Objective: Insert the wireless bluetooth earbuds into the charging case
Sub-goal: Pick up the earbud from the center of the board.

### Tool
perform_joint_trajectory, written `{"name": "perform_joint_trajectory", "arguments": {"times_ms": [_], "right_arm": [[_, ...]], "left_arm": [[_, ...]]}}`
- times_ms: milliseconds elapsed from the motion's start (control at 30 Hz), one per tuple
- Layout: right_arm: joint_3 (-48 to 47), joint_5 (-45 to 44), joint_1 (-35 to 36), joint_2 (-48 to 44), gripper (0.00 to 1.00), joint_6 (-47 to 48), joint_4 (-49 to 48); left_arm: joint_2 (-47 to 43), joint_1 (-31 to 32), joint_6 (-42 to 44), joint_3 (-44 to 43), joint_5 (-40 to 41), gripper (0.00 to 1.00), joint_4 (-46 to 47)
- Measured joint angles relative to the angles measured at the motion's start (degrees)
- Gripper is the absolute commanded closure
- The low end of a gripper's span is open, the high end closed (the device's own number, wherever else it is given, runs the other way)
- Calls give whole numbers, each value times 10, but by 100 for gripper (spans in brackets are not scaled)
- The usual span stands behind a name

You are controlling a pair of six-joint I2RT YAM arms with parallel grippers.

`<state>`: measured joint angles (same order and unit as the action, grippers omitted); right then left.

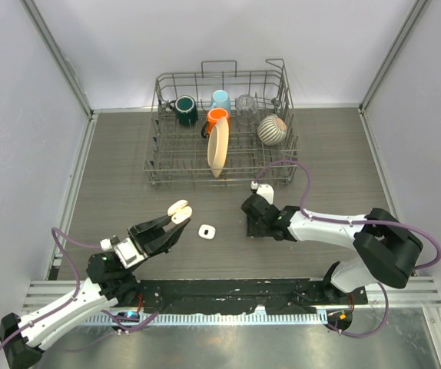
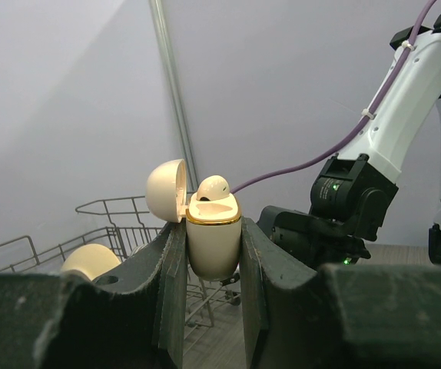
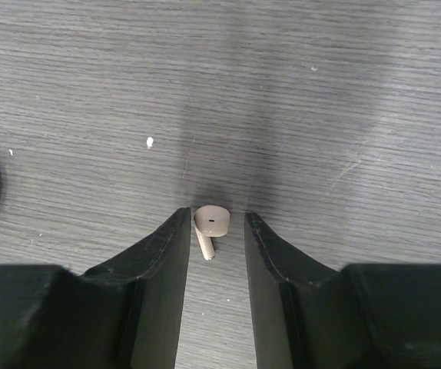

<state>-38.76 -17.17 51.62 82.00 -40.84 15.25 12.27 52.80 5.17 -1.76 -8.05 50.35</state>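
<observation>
A grey wood-grain table [image 1: 113, 177] fills the scene, with a wire dish rack [image 1: 161, 115] of mugs at its far side. My left gripper [image 2: 213, 265] is raised off the table and clenched on a cream case [image 2: 213, 246], upright, with its lid swung back. One earbud [image 2: 212, 187] sits in it and the socket beside it looks free.

My right gripper [image 3: 217, 223] is down at the tabletop. Its jaws are narrowly parted on either side of a loose earbud [image 3: 211, 221], with slivers of table showing on both sides, so I judge it is not yet grasped. The white charging case [image 1: 263, 190] lies shut on the table just beside that gripper.

The bud lies on its side, stem pointing back between my fingers, and it is far smaller than the finger. If the jaws meet it unevenly it could roll, squirt out forward, or be pinched by the stem and hang crooked, which would spoil seating it in a socket.
</observation>
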Motion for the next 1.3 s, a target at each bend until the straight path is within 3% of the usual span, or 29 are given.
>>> {"name": "perform_joint_trajectory", "arguments": {"times_ms": [800, 1000, 1300], "right_arm": [[-16, -1, 0, 23, 66, 4, 1], [-16, -2, 0, 23, 75, 4, 3], [-17, -3, 0, 21, 96, 5, 7]], "left_arm": [[-5, 0, 0, 0, 1, 100, 0], [-5, 0, 0, 0, 1, 100, 0], [-5, 0, 0, 0, 1, 100, 0]]}}
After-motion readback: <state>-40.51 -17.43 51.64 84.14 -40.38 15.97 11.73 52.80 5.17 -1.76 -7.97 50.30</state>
